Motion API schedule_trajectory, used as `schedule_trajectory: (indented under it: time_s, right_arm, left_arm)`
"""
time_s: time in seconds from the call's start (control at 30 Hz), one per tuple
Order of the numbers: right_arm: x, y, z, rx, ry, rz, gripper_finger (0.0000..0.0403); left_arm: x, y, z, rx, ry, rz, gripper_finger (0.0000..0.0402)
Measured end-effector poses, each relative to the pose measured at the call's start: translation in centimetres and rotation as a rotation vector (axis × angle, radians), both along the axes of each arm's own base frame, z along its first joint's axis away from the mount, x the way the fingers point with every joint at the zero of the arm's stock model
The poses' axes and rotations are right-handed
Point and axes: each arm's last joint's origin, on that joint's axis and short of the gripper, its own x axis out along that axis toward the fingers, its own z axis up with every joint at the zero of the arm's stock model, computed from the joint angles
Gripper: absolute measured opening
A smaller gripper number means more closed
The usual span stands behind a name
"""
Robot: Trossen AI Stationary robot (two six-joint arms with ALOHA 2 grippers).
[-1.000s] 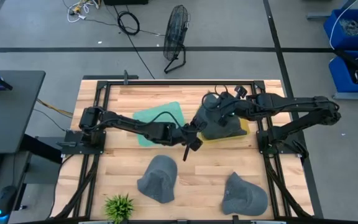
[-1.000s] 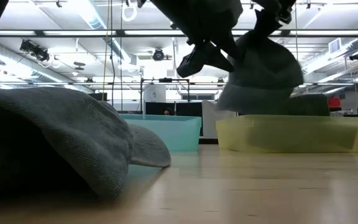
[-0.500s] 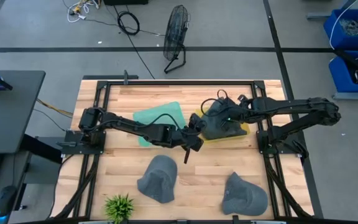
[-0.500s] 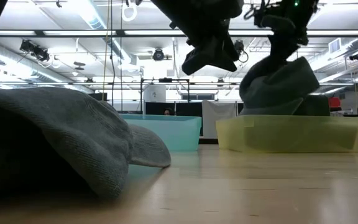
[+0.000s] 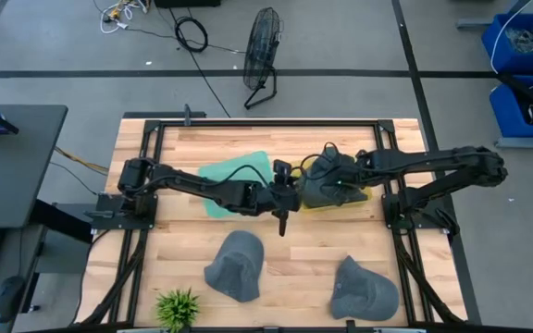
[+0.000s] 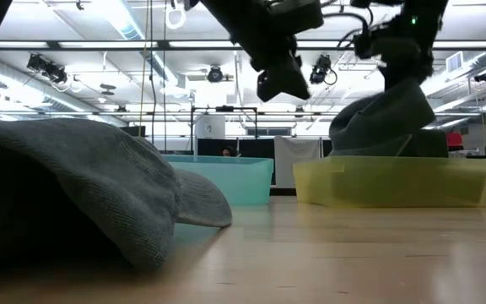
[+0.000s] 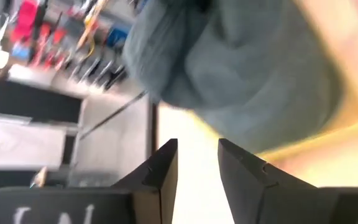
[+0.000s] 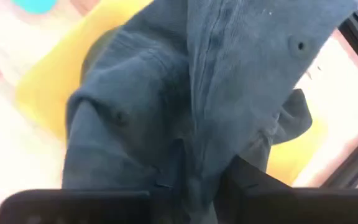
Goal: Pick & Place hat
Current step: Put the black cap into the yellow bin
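A soft grey cloth hat (image 5: 327,180), ribbed like corduroy with stitched seams and small eyelets, sags crumpled into the shallow yellow tray (image 5: 364,192), a translucent plastic bin with low walls. The right gripper (image 5: 339,177) is over the tray and pinches the hat's fabric, its fingers buried in the folds. The left gripper (image 5: 281,192) hangs just beside the tray's near edge, holding nothing, its two dark fingers (image 7: 241,174) set with only a narrow gap between them. A matching teal tray (image 5: 236,173) lies beside the yellow one on the pale wooden tabletop (image 5: 294,264). Two more limp grey hats (image 5: 234,265) (image 5: 364,289) rest nearer the front, and a small spiky green plant (image 5: 179,307) stands at the front corner.
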Motion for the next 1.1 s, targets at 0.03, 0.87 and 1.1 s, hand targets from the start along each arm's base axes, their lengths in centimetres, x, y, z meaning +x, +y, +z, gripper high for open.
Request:
schedule_trajectory:
  time_s: [0.03, 0.87, 1.1]
  right_arm:
    - [0.0, 0.1, 0.4, 0.006, 0.0, 0.008, 0.0076]
    - [4.1, -0.1, 2.4, -0.152, -0.257, 0.139, 0.0008]
    - [3.4, -0.9, -6.0, -0.075, -0.059, 0.007, 0.0004]
  left_arm:
    - [-0.2, 0.0, 0.0, 0.018, 0.008, 0.032, 0.0111]
    - [-18.1, 1.5, 14.3, -0.259, -0.182, 0.402, 0.0076]
    - [-18.8, 1.6, 14.7, -0.267, -0.19, 0.41, 0.0065]
